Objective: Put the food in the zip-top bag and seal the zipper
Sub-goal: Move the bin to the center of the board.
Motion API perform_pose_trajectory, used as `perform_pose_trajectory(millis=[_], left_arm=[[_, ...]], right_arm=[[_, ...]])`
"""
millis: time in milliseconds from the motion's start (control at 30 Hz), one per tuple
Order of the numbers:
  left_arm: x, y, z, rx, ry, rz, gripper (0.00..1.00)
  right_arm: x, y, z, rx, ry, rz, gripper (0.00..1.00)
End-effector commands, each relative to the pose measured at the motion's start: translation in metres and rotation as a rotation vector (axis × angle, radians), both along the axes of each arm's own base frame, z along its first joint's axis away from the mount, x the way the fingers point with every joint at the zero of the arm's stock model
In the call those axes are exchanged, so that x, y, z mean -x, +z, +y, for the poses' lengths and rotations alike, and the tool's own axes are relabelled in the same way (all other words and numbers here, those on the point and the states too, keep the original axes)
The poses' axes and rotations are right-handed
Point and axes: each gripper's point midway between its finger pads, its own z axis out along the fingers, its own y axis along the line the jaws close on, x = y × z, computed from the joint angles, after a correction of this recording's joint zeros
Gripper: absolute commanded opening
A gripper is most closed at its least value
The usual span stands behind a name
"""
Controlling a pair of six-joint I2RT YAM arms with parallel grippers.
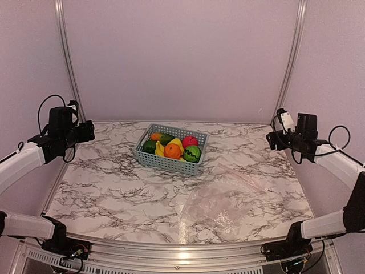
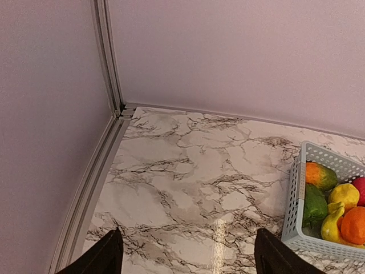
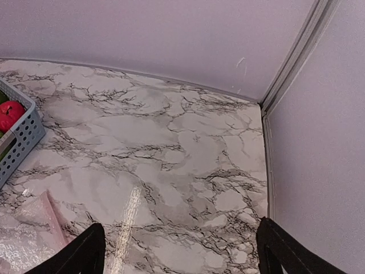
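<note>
i see left gripper (image 2: 191, 260) and right gripper (image 3: 183, 251) raised at the table (image 1: 102, 188) sides, jaws spread wide on both. food (image 1: 174, 147) sits in the grey basket (image 1: 166, 164) mid-table. zip-top bag (image 1: 228, 202) lies flat front-right, apart from the basket.

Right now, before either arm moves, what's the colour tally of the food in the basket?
Red: 1, apple
Orange: 1, orange
Orange-and-green: 1, two-tone piece
Yellow: 2, banana and yellow piece
Green: 2, pepper and melon
Total: 7 visible; more may lie underneath.
</note>
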Motion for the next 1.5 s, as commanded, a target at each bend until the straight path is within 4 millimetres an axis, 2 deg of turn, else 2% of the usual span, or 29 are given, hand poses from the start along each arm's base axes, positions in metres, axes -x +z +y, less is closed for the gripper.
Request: perform_pose_trajectory(millis=[0,167,267,367,533,633,733,867,967,1167,1300,1333,1467], left_arm=[[-0.007,-0.012,0.001,0.070,-0.009,-0.004,0.86],[-0.010,-0.027,-0.007,0.111,-0.035,0.024,0.86],[-0.009,-0.034,-0.022,0.140,-0.045,0.058,0.83],[-0.009,-0.043,-0.046,0.185,-0.055,0.106,0.79],[-0.012,-0.061,-0.093,0.299,-0.022,0.180,0.74],[-0.017,-0.083,-0.127,0.388,-0.010,0.222,0.72],[-0.022,-0.110,-0.153,0.456,0.053,0.296,0.71],[-0.031,-0.142,-0.183,0.554,0.131,0.367,0.70],[-0.039,-0.159,-0.198,0.608,0.167,0.389,0.67],[-0.047,-0.192,-0.219,0.663,0.192,0.464,0.60],[-0.057,-0.199,-0.229,0.655,0.183,0.483,0.53],[-0.058,-0.200,-0.230,0.648,0.180,0.485,0.49],[-0.061,-0.197,-0.222,0.576,0.155,0.490,0.36]], right_arm=[[0.006,0.005,-0.003,-0.008,0.041,-0.063,0.91],[0.016,-0.010,0.015,0.004,0.205,-0.038,0.97],[0.016,-0.018,0.033,0.041,0.295,-0.025,0.98],[0.010,-0.026,0.059,0.117,0.380,-0.014,0.98],[-0.018,-0.039,0.102,0.118,0.492,0.020,0.94],[-0.040,-0.050,0.132,0.080,0.557,0.059,0.91],[-0.062,-0.053,0.159,0.059,0.594,0.071,0.90],[-0.073,-0.048,0.186,-0.002,0.639,0.101,0.89],[-0.069,-0.042,0.192,-0.032,0.657,0.095,0.89],[-0.047,-0.045,0.188,-0.016,0.673,0.088,0.89],[-0.040,-0.047,0.185,-0.003,0.675,0.083,0.90],[-0.040,-0.048,0.184,-0.003,0.674,0.085,0.90],[-0.038,-0.047,0.185,-0.006,0.684,0.086,0.90]])
